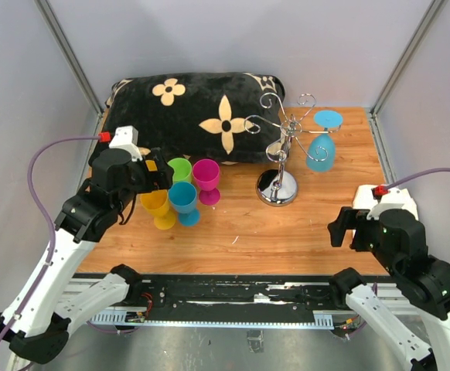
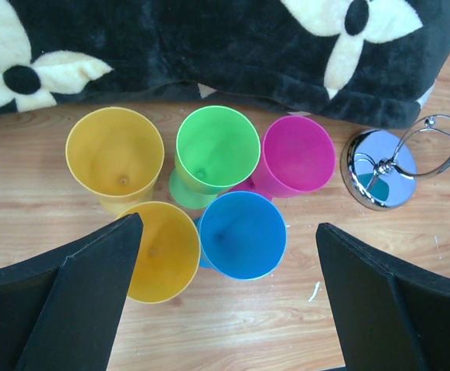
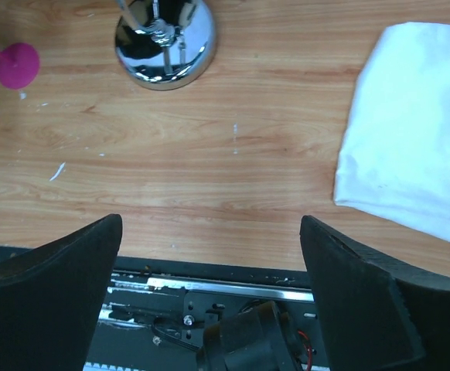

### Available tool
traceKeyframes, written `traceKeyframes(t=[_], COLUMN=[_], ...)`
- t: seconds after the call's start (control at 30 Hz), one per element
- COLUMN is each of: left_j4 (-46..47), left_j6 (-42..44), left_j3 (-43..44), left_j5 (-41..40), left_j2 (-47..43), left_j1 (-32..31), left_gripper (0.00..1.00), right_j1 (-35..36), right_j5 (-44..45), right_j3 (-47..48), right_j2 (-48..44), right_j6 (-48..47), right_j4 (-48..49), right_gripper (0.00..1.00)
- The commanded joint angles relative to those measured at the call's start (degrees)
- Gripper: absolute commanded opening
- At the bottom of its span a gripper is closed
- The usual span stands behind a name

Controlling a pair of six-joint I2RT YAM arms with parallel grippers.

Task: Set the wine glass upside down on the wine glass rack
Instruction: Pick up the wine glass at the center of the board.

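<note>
Five wine glasses (image 1: 180,189): upright, mouths up, bunched on the left of the table (image 1: 287,232) in front of the black pillow (image 1: 194,108). Two yellow, one green, one magenta, one blue.
Likely pick: the blue glass (image 2: 243,234), since it sits dead centre between the left fingers in the wrist view. Just my guess.
Left gripper (image 1: 157,175): hovers right over the bunch, jaws wide, holding nothing. Clearly the nearer arm.
Axis: stems vertical, so a grabbed glass needs a full flip.
Rack (image 1: 285,147): right of the bunch, near but apart. A light-blue glass (image 1: 322,147) already hangs inverted on its right side.
Right gripper (image 1: 342,226): spread wide, empty, by the near edge.
</note>
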Motion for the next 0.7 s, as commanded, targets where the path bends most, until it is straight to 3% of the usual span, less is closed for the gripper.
traceKeyframes(t=[0.0,0.3,0.47,0.53,0.67], left_j4=[3.66,2.96,2.23,1.92,2.02], left_j6=[3.10,3.85,3.29,3.44,3.89], left_j3=[-1.87,-4.84,-6.48,-6.69,-7.53], left_j5=[0.28,-0.50,-2.82,-3.53,-3.20], left_j2=[-2.57,-6.26,-8.93,-10.58,-13.28], left_j1=[0.16,0.11,0.11,0.15,0.14], left_gripper=[1.00,1.00,1.00,1.00,1.00], right_j1=[0.86,0.87,1.34,3.49,12.55], right_j5=[-9.52,-22.42,-30.21,-29.55,-19.69], right_j3=[-0.61,-7.65,-13.02,-15.07,-16.27], right_j2=[0.46,-1.54,3.44,3.97,5.01], right_j6=[-3.36,-4.23,-1.48,0.13,3.00], right_j4=[1.42,12.35,18.99,21.87,24.17], right_gripper=[0.98,0.98,0.99,0.99,0.99])
